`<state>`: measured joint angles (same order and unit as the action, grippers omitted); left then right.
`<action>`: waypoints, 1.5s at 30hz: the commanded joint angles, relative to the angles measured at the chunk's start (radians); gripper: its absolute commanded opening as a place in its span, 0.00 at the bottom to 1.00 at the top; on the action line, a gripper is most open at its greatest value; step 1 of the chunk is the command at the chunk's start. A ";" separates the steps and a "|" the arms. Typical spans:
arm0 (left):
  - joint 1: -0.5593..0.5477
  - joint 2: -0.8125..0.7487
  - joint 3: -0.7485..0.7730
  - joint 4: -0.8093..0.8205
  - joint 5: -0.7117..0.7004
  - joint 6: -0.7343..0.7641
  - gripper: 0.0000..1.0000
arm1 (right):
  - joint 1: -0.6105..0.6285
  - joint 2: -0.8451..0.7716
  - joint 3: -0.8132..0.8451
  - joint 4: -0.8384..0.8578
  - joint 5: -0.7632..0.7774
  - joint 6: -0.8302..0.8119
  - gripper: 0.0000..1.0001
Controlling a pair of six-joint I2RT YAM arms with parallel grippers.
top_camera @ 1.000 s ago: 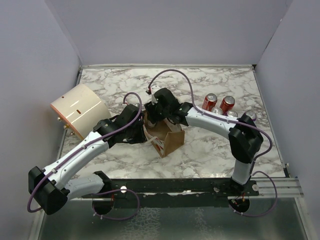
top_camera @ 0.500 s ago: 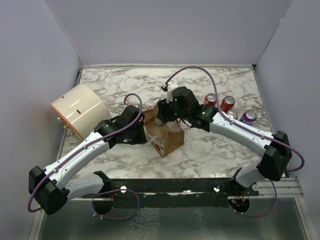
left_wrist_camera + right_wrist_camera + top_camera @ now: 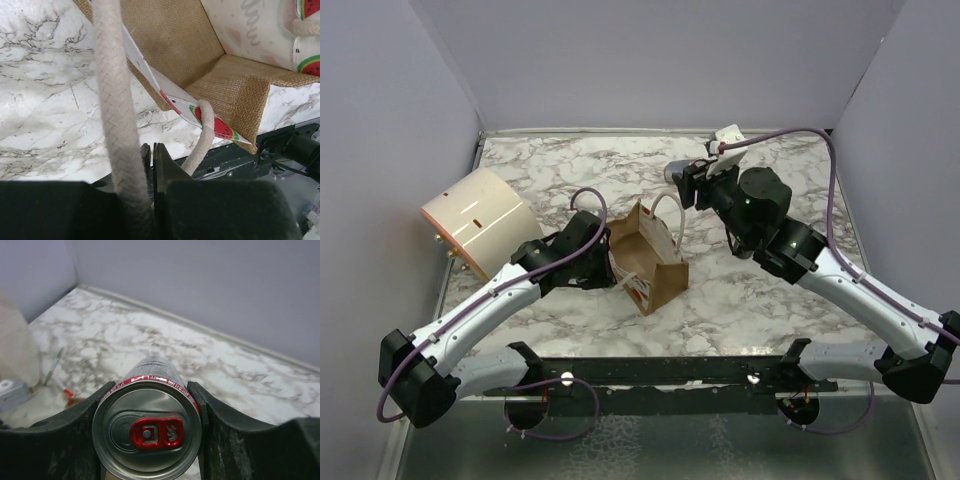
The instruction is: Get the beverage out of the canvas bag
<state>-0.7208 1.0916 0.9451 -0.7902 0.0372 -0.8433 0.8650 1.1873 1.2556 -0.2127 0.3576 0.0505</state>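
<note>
The canvas bag (image 3: 658, 268) stands open in the middle of the marble table, brown with white rope handles and a watermelon print along its edge (image 3: 220, 129). My left gripper (image 3: 604, 262) is at the bag's left side. Its jaws (image 3: 151, 150) are pressed together, and one rope handle (image 3: 116, 95) loops over the fingers rather than between them. My right gripper (image 3: 686, 182) hovers behind and to the right of the bag, clear of it. It is shut on the beverage (image 3: 146, 437), a silver can with a red tab, gripped by its sides near the top (image 3: 676, 174).
A large cream cylinder (image 3: 480, 222) lies at the left of the table, close to the left arm. Grey walls close in the back and both sides. The right arm (image 3: 840, 275) stretches across the table's right half.
My right gripper has risen out of the bag and swung back to the right, carrying the can. The left gripper and the bag have stayed where they were.
</note>
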 commanded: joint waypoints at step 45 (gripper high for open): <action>0.003 0.082 0.034 0.022 0.028 0.072 0.10 | -0.962 0.540 -0.082 0.144 0.084 0.317 0.02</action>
<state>-0.7208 1.1824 0.9874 -0.7856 0.0452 -0.7712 -0.0845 1.7126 1.1366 -0.0662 0.4759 0.3115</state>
